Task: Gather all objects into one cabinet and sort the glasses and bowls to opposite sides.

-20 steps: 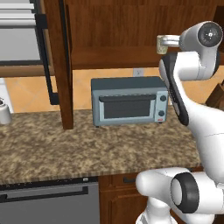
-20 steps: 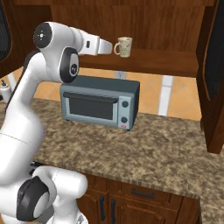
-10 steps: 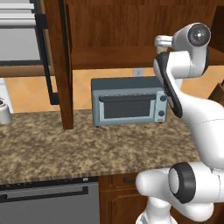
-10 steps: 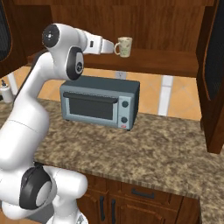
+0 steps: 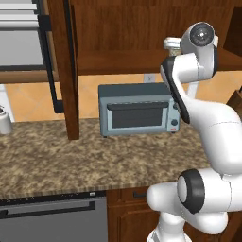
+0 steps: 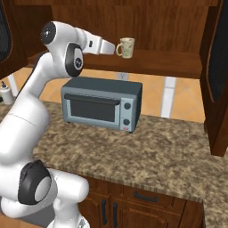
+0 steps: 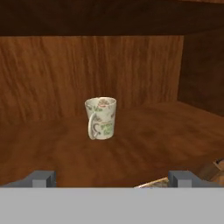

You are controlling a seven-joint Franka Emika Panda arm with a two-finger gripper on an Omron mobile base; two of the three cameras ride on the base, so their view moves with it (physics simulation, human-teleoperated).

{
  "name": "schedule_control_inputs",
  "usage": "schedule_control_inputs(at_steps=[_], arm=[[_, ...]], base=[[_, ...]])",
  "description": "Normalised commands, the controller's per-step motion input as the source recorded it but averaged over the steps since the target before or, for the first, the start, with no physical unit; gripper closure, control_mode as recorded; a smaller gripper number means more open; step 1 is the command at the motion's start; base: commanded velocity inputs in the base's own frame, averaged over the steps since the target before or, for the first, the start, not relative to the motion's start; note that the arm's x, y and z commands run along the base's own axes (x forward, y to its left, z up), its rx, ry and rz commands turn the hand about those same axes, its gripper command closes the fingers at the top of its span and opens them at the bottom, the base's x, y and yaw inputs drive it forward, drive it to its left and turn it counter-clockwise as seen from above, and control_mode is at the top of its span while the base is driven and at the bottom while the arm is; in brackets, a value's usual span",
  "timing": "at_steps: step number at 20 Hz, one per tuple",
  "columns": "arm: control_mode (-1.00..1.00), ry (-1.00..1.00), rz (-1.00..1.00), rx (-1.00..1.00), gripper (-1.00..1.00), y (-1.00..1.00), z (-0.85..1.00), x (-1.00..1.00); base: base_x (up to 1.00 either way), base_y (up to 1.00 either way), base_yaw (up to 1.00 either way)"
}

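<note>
A cream-white mug (image 7: 101,118) with a printed pattern stands upright on the bottom board of the open dark brown cabinet (image 6: 173,62), its handle turned toward me. My gripper (image 7: 112,178) is open and empty, a short way in front of the mug with the mug centred between the fingertips (image 7: 41,177). From the right base view the gripper (image 6: 110,46) reaches level toward the mug (image 6: 126,47) and stops just left of it. In the left base view the mug (image 5: 171,45) peeks out behind my arm. The other glasses and the bowl are out of view.
A grey toaster oven (image 6: 101,103) sits on the speckled stone counter (image 6: 169,151) right under the cabinet. Open cabinet doors hang at the left (image 5: 61,71) and right (image 6: 217,71). A small white canister (image 5: 4,122) stands far left, and a dishwasher front (image 5: 52,220) is below.
My arm's upper joints have swung a little left in the left base view. The gripper has stayed open near the mug, and the mug has not moved.
</note>
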Motion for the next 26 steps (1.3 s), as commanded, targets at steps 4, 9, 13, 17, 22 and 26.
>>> schedule_control_inputs(at_steps=[4, 9, 13, 17, 22, 26], arm=[[-1.0, 0.02, 0.0, 0.08, -1.0, 0.0, 0.01, 0.36], [-1.0, 0.0, 0.0, 0.0, -1.0, -0.03, 0.0, 0.16], [-1.0, 0.02, -0.01, 0.05, -1.0, -0.09, 0.0, 0.33], [-1.0, 0.07, 0.0, 0.06, -1.0, -0.05, -0.04, 0.25], [-1.0, 0.05, 0.0, 0.06, -1.0, -0.12, -0.09, 0.35], [-1.0, 0.02, 0.0, 0.01, -1.0, -0.09, -0.09, 0.35]], base=[[0.0, 0.0, 0.0], [0.0, 0.0, 0.0], [0.0, 0.0, 0.0], [0.0, 0.0, 0.0], [0.0, 0.0, 0.0], [0.0, 0.0, 0.0]])
